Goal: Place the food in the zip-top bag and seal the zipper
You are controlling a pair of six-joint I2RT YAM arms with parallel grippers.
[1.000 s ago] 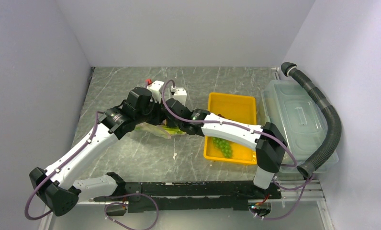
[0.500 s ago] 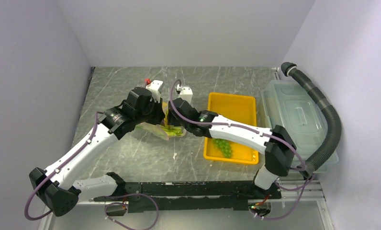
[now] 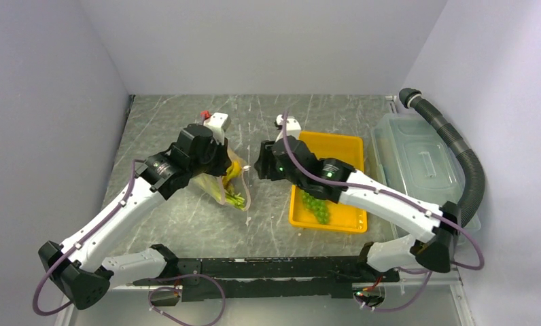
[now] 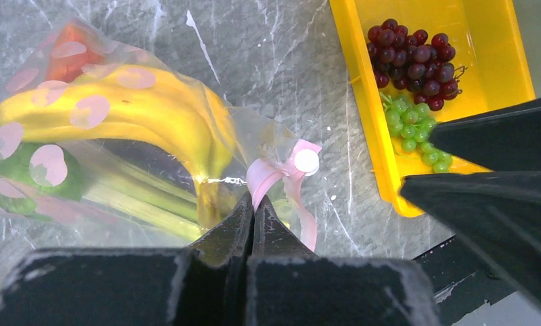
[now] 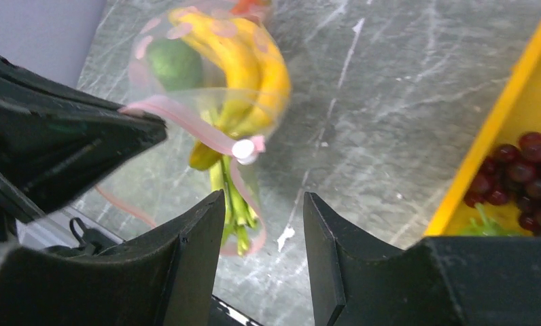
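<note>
My left gripper (image 4: 253,201) is shut on the pink zipper (image 4: 281,173) of the clear zip-top bag (image 3: 232,182), holding it up off the table. Inside the bag are yellow bananas (image 4: 138,112), celery stalks (image 4: 132,200), a round green piece (image 5: 175,62) and an orange piece (image 4: 71,51). The celery ends (image 5: 235,207) are just inside the bag's mouth. My right gripper (image 5: 264,204) is open and holds nothing, just right of the bag (image 5: 213,81). Purple grapes (image 4: 410,58) and green grapes (image 4: 414,125) lie in the yellow tray (image 3: 349,146).
The yellow tray sits right of centre, with my right arm crossing over it. A large translucent lidded bin (image 3: 417,170) stands at the far right, with a black corrugated hose (image 3: 468,170) curving over it. A small white scrap (image 3: 248,220) lies on the table.
My right gripper has opened and drawn back to the right, away from the bag. The left gripper has kept its hold, and the bag now hangs more upright.
</note>
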